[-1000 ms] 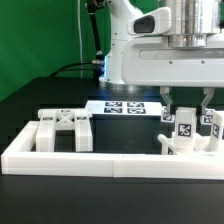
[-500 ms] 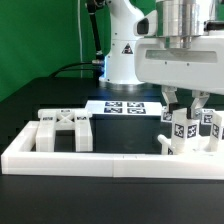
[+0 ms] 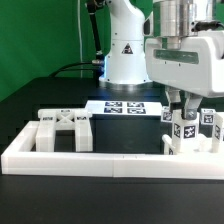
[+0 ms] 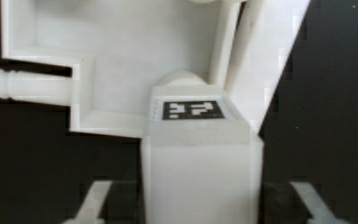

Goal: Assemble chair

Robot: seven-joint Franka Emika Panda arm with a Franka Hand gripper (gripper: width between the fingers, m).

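Observation:
My gripper (image 3: 184, 116) hangs over the chair parts at the exterior view's right, its fingers straddling an upright white tagged leg (image 3: 184, 130). In the wrist view that leg (image 4: 202, 150) fills the space between the two fingers (image 4: 101, 200), and the gripper (image 4: 197, 208) is shut on it. Beyond the leg lies a flat white panel (image 4: 131, 60) with a round peg (image 4: 16, 82) sticking out of its side. More tagged white pieces (image 3: 208, 132) stand near the leg. An X-braced frame (image 3: 64, 128) rests apart at the exterior view's left.
A long low white border wall (image 3: 100, 160) runs along the front and turns back at the left. The marker board (image 3: 125, 108) lies flat behind the parts, in front of the robot base (image 3: 125, 60). The table is black.
The hand has turned about the leg. Its fingers stay closed on the leg. The other parts have hardly moved.

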